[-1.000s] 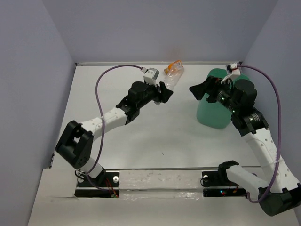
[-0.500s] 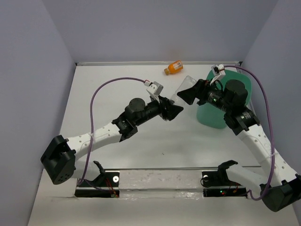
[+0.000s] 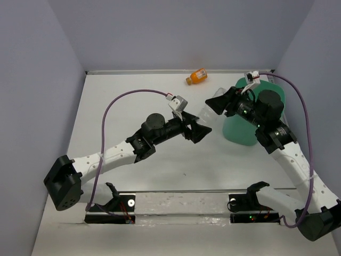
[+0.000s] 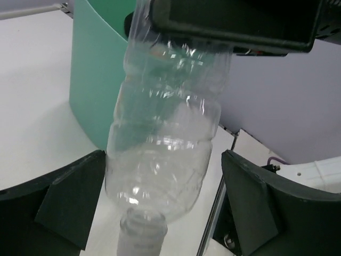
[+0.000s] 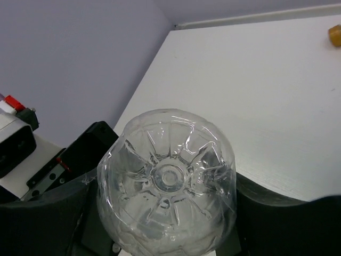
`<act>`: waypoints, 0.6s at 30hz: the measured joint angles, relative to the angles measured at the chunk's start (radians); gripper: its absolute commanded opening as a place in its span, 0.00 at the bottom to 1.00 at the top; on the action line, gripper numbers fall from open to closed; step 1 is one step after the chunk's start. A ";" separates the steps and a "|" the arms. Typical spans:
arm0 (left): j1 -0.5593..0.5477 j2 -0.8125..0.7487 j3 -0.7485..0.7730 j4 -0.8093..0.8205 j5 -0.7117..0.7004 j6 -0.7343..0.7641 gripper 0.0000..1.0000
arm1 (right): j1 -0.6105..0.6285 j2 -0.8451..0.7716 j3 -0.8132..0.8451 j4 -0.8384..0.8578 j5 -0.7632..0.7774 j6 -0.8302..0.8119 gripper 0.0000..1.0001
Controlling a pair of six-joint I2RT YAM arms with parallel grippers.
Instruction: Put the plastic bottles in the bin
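The right claw (image 3: 219, 101) is clamped on the base end of a clear bottle (image 3: 205, 113), its fingers pressed against the crumpled plastic on both sides. The bottle's neck points left toward the left claw (image 3: 198, 130). That claw stands wide open, one finger on each side of the bottle's shoulder, and the left wrist view shows a gap on both sides. The bottle hangs between the two claws, just left of the mint-green bin (image 3: 240, 133), which stands at the right of the bench (image 3: 133, 101). An orange bottle (image 3: 197, 76) lies on its side at the far edge, left of the bin.
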 measured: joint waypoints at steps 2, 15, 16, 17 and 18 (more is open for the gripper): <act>0.000 -0.012 0.000 -0.020 -0.014 0.009 0.99 | 0.000 -0.013 0.024 -0.024 0.056 -0.009 0.31; 0.035 -0.159 0.052 -0.199 -0.268 0.061 0.99 | -0.001 -0.079 0.389 -0.201 0.512 -0.192 0.23; 0.051 -0.159 0.054 -0.210 -0.282 0.058 0.99 | -0.001 -0.078 0.412 -0.209 0.553 -0.210 0.23; 0.065 -0.158 0.054 -0.221 -0.293 0.056 0.99 | -0.001 -0.078 0.428 -0.219 0.591 -0.233 0.23; 0.080 -0.155 0.055 -0.230 -0.302 0.055 0.99 | -0.001 -0.078 0.436 -0.225 0.629 -0.251 0.23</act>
